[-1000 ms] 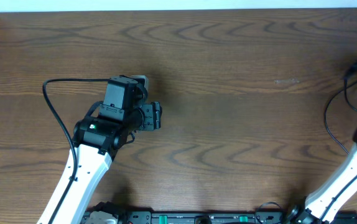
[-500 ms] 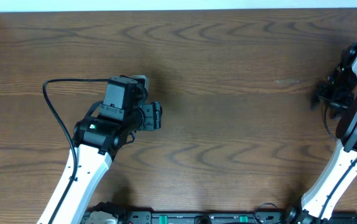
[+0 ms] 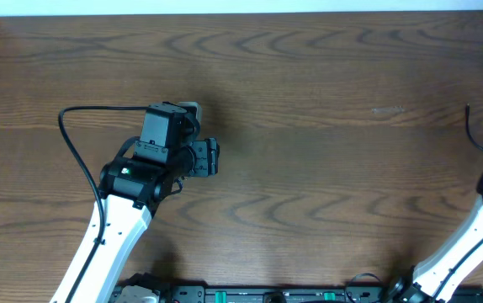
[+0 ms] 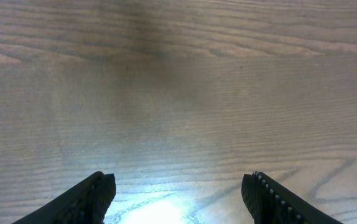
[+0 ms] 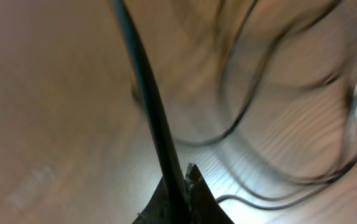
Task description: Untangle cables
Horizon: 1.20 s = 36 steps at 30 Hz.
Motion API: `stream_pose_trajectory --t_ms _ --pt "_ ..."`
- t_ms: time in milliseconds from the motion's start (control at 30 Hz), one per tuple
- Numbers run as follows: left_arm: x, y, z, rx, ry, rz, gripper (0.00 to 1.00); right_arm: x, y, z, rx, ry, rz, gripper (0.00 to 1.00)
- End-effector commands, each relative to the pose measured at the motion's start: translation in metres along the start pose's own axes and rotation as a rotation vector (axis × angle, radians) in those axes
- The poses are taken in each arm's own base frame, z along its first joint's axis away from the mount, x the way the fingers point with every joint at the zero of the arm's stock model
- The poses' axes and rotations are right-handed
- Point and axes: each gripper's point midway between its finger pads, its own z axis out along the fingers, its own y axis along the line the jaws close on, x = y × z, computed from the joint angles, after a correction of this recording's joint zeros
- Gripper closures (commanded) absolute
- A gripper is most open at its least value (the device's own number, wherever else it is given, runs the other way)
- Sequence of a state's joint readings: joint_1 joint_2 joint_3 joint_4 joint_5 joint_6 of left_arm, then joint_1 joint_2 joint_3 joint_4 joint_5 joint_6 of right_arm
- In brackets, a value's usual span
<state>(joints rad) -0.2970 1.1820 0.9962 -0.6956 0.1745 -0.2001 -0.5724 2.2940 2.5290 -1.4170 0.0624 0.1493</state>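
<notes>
Left arm (image 3: 115, 210) angled up over bench (image 3: 326, 101); left gripper (image 4: 178, 183) spread. Right gripper (image 5: 183, 180) pressed together on black cable (image 5: 144, 87).

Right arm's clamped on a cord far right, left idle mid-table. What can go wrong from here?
1. Right jaws are shut on a thin black cable; the wrist view is blurred, so the grip may be marginal and slip.
2. Loose black loops lie beside it; pulling one strand could tighten them.
3. Left jaws stand open over the bare wooden table, away from the cables, so the bundle is unanchored and may drag.
</notes>
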Motion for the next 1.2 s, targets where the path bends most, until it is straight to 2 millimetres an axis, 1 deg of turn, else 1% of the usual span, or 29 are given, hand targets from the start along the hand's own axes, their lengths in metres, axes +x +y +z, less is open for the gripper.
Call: stream_pose_trajectory --t_ms 0,33,67,133,233,267,300,400,500,533,567,600,767,800,867,933,967,1000,1100,1133,1167 --pt "-0.006 -0.001 -0.003 0.001 -0.013 0.022 0.29 -0.063 -0.024 -0.098 -0.15 -0.329 0.165 0.99" --pt "-0.006 -0.001 -0.003 0.001 -0.013 0.022 0.29 -0.079 -0.031 -0.111 -0.215 -0.394 0.221 0.99" --pt "-0.006 -0.001 -0.003 0.001 -0.013 0.022 0.29 -0.085 -0.034 -0.115 -0.243 -0.419 0.24 0.99" --pt "-0.006 -0.001 -0.003 0.001 -0.014 0.023 0.29 -0.108 -0.043 -0.128 -0.322 -0.513 0.27 0.99" --pt "-0.006 -0.001 -0.003 0.002 -0.014 0.023 0.29 -0.128 -0.057 -0.132 -0.29 -0.603 0.271 0.98" --pt "-0.006 -0.001 -0.003 0.002 -0.014 0.023 0.28 -0.131 -0.061 -0.131 -0.274 -0.615 0.275 0.99" --pt "-0.006 -0.001 -0.003 0.002 -0.014 0.023 0.29 -0.133 -0.064 -0.129 -0.257 -0.624 0.279 0.98" --pt "-0.006 -0.001 -0.003 0.002 -0.014 0.023 0.29 -0.135 -0.072 -0.114 -0.213 -0.622 0.291 0.99" --pt "-0.006 -0.001 -0.003 0.002 -0.014 0.023 0.29 -0.134 -0.08 -0.08 -0.167 -0.587 0.287 0.98" --pt "-0.006 -0.001 -0.003 0.002 -0.014 0.023 0.29 -0.13 -0.084 -0.063 -0.142 -0.559 0.293 0.98" --pt "-0.006 -0.001 -0.003 0.002 -0.014 0.023 0.29 -0.126 -0.087 -0.051 -0.125 -0.537 0.299 0.98" --pt "-0.006 -0.001 -0.003 0.002 -0.014 0.023 0.29 -0.115 -0.089 -0.024 -0.1 -0.482 0.308 0.99" --pt "-0.006 -0.001 -0.003 0.001 -0.014 0.023 0.29 -0.07 -0.09 0.055 -0.076 -0.309 0.321 0.99" --pt "-0.006 -0.001 -0.002 0.001 -0.013 0.022 0.29 -0.066 -0.09 0.062 -0.074 -0.295 0.322 0.99" --pt "-0.005 0.0 -0.001 0.0 -0.009 0.022 0.29 -0.047 -0.093 0.086 -0.062 -0.241 0.338 0.99" --pt "-0.005 0.0 0.0 -0.001 -0.003 0.021 0.29 -0.031 -0.098 0.1 -0.038 -0.2 0.376 0.99" --pt "-0.004 0.0 0.001 -0.001 -0.002 0.021 0.29 -0.026 -0.1 0.105 -0.027 -0.184 0.389 0.99" --pt "-0.004 0.0 0.002 -0.002 0.001 0.02 0.29 -0.015 -0.102 0.112 -0.011 -0.156 0.401 0.99" --pt "-0.003 0.001 0.004 -0.005 0.009 0.02 0.29 0.007 -0.102 0.128 0.004 -0.094 0.417 0.99" --pt "-0.003 0.001 0.005 -0.005 0.011 0.019 0.29 0.011 -0.103 0.13 0.006 -0.082 0.422 0.99" --pt "-0.003 0.001 0.005 -0.006 0.014 0.019 0.28 0.017 -0.102 0.133 0.009 -0.065 0.422 0.92"
